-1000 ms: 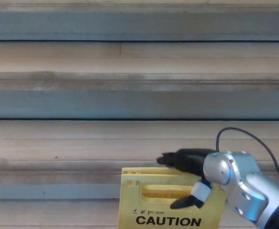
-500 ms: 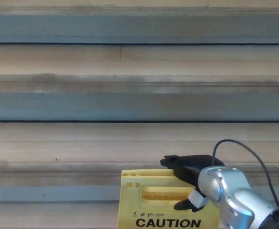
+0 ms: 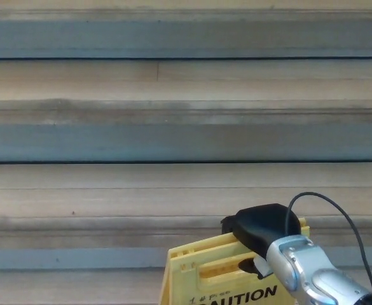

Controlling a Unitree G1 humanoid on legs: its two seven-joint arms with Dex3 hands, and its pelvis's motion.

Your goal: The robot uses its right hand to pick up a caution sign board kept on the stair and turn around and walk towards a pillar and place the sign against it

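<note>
My right hand (image 3: 262, 230) is clamped over the top edge of the yellow caution sign (image 3: 220, 276), at its right end. Fingers wrap over the top, thumb tucks into the handle slot from the front. Grip looks closed on the sign.

Sign sits at the bottom of the head view, right of centre, only its upper part in frame. It's tilted: right end of the top edge higher than the left. Black "CAUTION" lettering is cut off by the bottom edge and slants the same way. Small handwriting above the lettering, too small to read.

Silver wrist and forearm (image 3: 313, 276) come in from the bottom-right corner. A thin black cable (image 3: 338, 206) loops up off the wrist and arcs back down to the right.

Behind the sign: stairs (image 3: 173, 133), wide tan treads with grey-blue risers, running straight across the frame. Can't tell whether the sign's base touches a step, it's out of frame.

Left hand is out of view.
</note>
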